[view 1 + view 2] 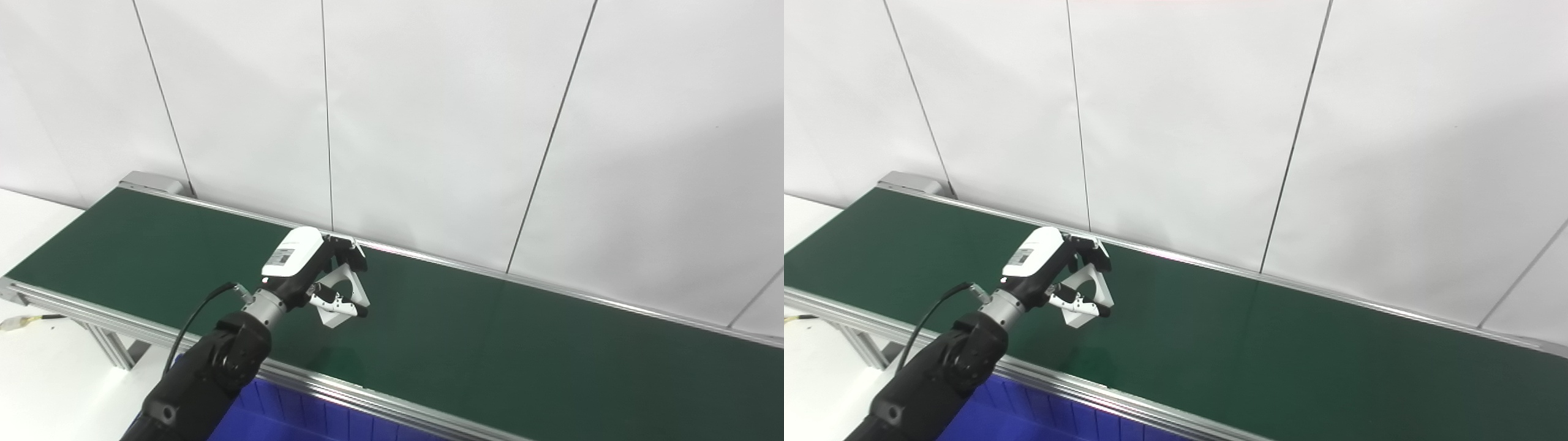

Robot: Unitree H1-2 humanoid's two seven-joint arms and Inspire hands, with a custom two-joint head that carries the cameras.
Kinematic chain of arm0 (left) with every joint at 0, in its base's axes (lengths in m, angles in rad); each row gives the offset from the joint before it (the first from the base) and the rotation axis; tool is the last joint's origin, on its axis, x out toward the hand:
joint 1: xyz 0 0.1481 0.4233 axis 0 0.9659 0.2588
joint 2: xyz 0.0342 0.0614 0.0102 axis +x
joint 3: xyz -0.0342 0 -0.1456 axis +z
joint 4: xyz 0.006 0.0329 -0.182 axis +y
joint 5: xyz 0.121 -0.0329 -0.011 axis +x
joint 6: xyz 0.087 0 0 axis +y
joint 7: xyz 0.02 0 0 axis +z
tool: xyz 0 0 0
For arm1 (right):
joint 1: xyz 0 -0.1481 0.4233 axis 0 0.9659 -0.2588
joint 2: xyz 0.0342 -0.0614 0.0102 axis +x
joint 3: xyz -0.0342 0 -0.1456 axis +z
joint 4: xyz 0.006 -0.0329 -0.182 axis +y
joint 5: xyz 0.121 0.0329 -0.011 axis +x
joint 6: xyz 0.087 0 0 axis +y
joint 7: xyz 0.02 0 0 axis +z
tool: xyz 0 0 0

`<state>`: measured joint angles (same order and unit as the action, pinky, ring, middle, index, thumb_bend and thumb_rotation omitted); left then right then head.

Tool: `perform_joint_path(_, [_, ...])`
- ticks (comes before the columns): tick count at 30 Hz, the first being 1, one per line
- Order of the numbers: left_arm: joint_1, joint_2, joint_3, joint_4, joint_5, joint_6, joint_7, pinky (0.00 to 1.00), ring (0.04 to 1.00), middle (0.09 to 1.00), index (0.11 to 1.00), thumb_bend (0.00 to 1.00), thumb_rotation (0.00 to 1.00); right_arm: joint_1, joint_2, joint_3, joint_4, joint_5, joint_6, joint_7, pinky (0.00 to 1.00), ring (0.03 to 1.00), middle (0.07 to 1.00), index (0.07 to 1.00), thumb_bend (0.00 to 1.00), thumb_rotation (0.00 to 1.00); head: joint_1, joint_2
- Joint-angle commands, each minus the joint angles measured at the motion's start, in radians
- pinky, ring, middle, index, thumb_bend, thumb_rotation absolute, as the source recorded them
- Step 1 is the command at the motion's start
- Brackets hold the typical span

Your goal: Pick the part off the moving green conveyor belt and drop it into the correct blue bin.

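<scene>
My left hand point(312, 272) hovers above the green conveyor belt point(490, 343), its fingers and thumb shut on a white flat part point(343, 298) with a round hole in it. The part is tilted and lifted clear of the belt, and a faint shadow lies on the belt below it. The same hand point(1053, 269) and part point(1085, 295) show in the right eye view. A blue bin point(288, 419) sits below the belt's near rail at the bottom edge, partly hidden by my forearm. My right hand is out of view.
The belt runs from upper left to lower right between aluminium rails point(367, 392), with a white panelled wall point(429, 122) right behind it. A white table surface point(37, 355) and a cable end point(18, 321) lie at the left.
</scene>
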<state>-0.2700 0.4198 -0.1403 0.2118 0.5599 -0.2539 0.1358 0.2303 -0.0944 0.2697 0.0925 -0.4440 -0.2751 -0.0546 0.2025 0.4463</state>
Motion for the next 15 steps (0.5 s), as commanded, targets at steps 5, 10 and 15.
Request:
perform_joint_path(5, [0.049, 0.017, 0.043, -0.128, -0.052, -0.028, -0.022, 0.30, 0.376, 0.471, 0.527, 0.49, 0.00, -0.004, 0.008, -0.001, -0.047, 0.003, -0.021, -0.012, 0.61, 0.724, 0.791, 0.831, 0.62, 0.20, -0.014, 0.015])
perform_joint_path(10, [0.114, 0.015, 0.062, -0.204, -0.075, -0.047, -0.036, 0.37, 0.408, 0.489, 0.517, 0.50, 0.00, -0.002, 0.008, 0.000, -0.056, 0.003, -0.022, -0.010, 0.59, 0.712, 0.785, 0.830, 0.61, 0.21, -0.024, 0.035])
perform_joint_path(15, [0.188, 0.004, 0.074, -0.269, -0.084, -0.049, -0.048, 0.37, 0.418, 0.502, 0.501, 0.50, 0.00, 0.003, 0.006, 0.001, -0.067, 0.003, -0.019, -0.007, 0.59, 0.713, 0.787, 0.829, 0.61, 0.22, -0.033, 0.055])
